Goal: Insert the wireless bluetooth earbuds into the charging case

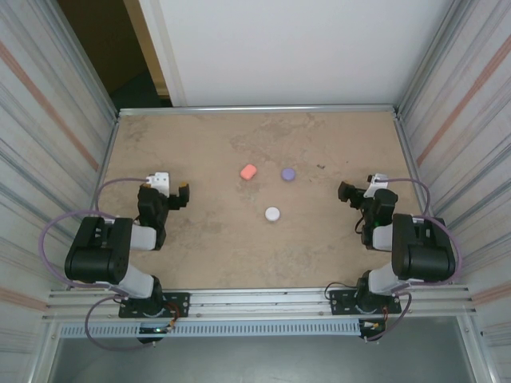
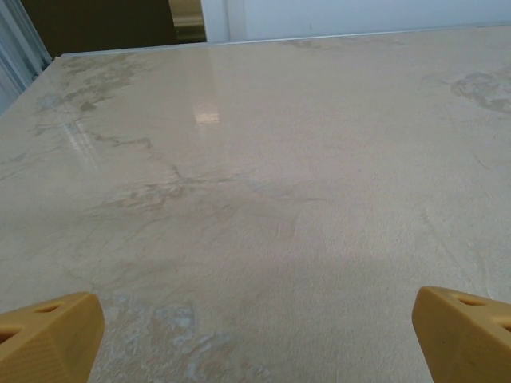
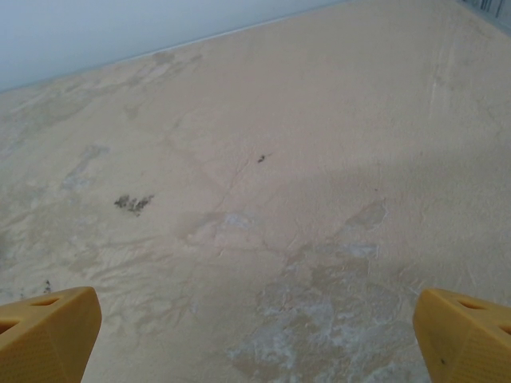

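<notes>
Three small closed cases lie mid-table in the top view: a coral-pink case, a purple case beside it, and a white case nearer the arms. The earbuds are out of view. My left gripper rests left of the cases, well apart from them. It is open, its yellow fingertips wide apart over bare table. My right gripper sits to the right of the cases, also apart from them. It is open too, with one yellow fingertip at each lower corner of its wrist view.
The beige marbled table is fenced by ribbed metal walls on both sides and a white panel at the back. A small dark stain marks the surface ahead of the right gripper.
</notes>
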Motion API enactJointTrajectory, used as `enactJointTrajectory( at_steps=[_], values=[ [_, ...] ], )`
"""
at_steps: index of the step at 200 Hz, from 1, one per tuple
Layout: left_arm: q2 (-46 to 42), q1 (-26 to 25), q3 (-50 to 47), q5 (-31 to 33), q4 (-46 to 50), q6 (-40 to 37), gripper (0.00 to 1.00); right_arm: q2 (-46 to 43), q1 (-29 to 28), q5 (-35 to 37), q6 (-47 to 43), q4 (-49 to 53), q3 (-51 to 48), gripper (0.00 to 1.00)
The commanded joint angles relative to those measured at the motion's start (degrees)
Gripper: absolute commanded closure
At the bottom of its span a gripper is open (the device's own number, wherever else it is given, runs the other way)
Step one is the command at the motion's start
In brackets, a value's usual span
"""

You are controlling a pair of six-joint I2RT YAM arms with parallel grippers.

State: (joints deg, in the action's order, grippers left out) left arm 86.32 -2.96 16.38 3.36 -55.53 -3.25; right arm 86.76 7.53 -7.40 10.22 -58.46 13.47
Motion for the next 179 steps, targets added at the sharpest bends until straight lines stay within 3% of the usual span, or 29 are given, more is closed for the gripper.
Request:
enactJointTrajectory(
  at_steps=[1,34,50,179],
  values=[
    [-0.2,0.4,3.9,-1.9,4.7,-1.3,0.01,0.7,0.4,-0.8,-1.3,-3.2,0.7,0.01],
    [0.5,2.3,7.2,-5.7,10.2,-0.6,0.01,1.0,-0.1,-1.7,-2.2,4.6,5.4,0.01],
    [0.5,2.4,7.2,-5.9,10.2,-0.5,0.01,1.5,-3.6,2.9,-5.0,13.2,10.0,0.01],
    [0.4,2.4,7.2,-6.0,10.2,-0.6,0.01,1.5,-5.2,5.8,-6.0,12.4,9.7,0.01]
  ],
)
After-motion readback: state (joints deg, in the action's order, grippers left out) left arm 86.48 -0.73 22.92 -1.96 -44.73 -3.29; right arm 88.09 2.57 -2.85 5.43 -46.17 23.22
